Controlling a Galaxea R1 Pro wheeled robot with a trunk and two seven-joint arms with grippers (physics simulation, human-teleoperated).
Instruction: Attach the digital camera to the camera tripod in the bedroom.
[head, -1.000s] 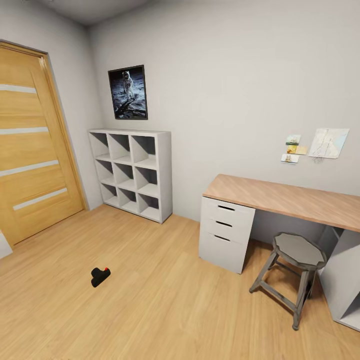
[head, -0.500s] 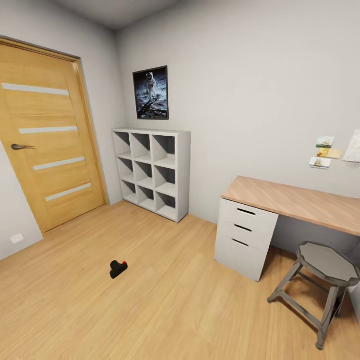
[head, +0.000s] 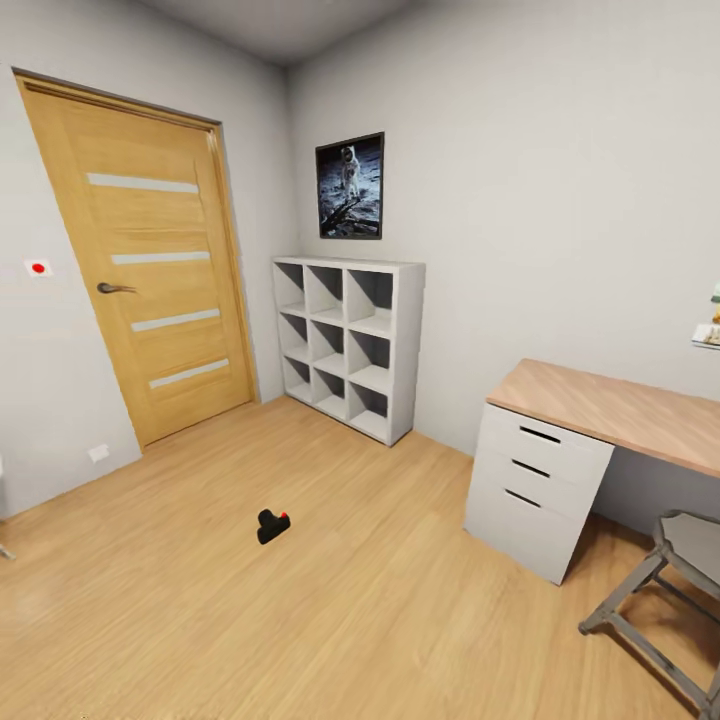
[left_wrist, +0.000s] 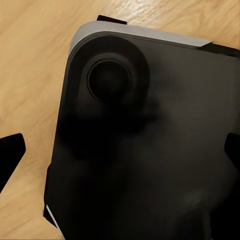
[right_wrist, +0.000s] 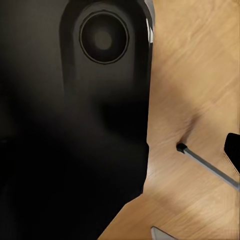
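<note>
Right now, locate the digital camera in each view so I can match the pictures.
Head view: the digital camera lies on the wood floor, lower left of centre, in front of the white cube shelf.
Left wrist view: not in this picture; dark robot body over floor.
Right wrist view: not in this picture; dark robot body and a thin black-footed leg.
Shared landmark: the light wood floor.

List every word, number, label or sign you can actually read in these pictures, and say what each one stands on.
No legible text appears in any view.
Framed astronaut poster: picture only, no words to read.
White wall plate beside the door: a red dot, no lettering.
Papers above the desk: too small and cut off to read.
</note>
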